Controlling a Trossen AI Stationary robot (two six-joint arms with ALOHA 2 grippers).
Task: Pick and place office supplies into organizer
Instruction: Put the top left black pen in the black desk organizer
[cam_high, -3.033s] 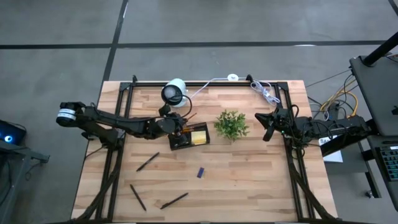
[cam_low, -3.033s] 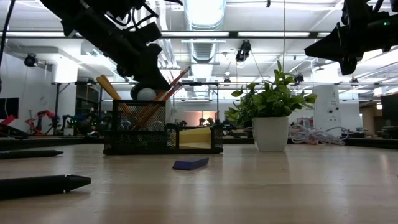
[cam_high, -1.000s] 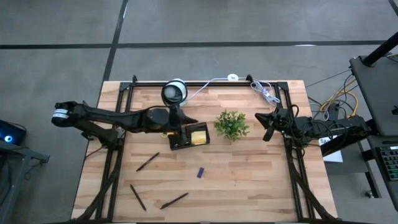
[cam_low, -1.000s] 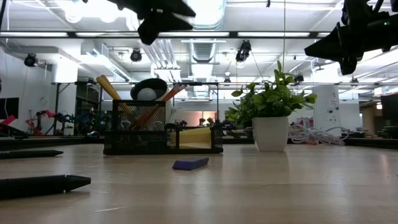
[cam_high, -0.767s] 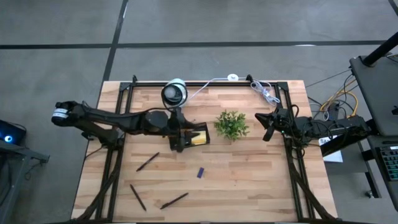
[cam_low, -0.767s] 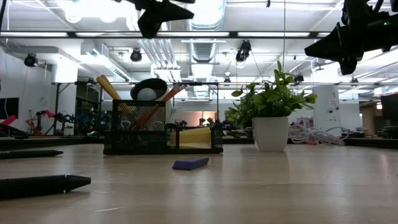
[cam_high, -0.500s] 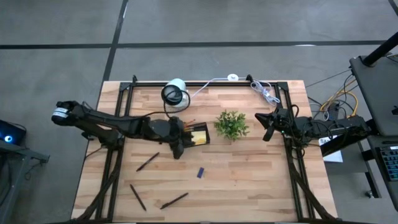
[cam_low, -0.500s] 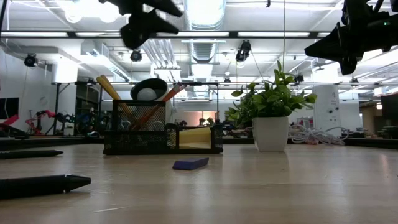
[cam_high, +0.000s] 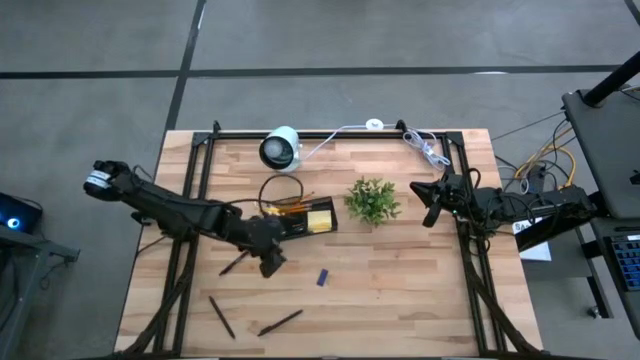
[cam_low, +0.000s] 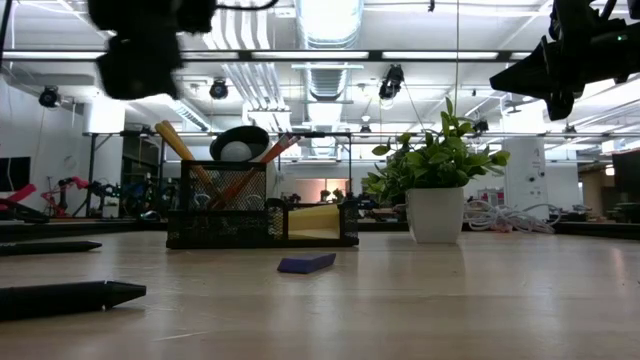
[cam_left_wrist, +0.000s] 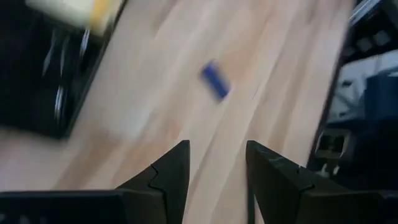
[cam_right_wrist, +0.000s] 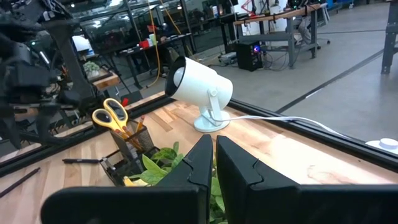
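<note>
The black organizer (cam_high: 300, 217) stands mid-table on its base, holding orange pencils (cam_low: 178, 143), yellow-handled scissors (cam_right_wrist: 111, 116) and a yellow sticky-note pad (cam_high: 320, 218). A small blue piece (cam_high: 322, 277) lies flat on the wood, also in the left wrist view (cam_left_wrist: 214, 81). Three black pens (cam_high: 236, 262) (cam_high: 221, 316) (cam_high: 280, 322) lie toward the near left. My left gripper (cam_high: 271, 267) hangs open and empty above the table just near of the organizer, tilted down; its fingers (cam_left_wrist: 169, 177) frame bare wood. My right gripper (cam_high: 431, 203) waits shut at the right edge.
A potted green plant (cam_high: 372, 200) stands right of the organizer. A white round camera-like device (cam_high: 281, 148) and a white coiled cable (cam_high: 425, 148) sit at the far edge. Bare wood lies across the near right of the table.
My left gripper has swung from above the organizer toward the table's near edge and a little left, tipping downward while rolling. It has opened part way and is empty. Nothing on the table has moved.
</note>
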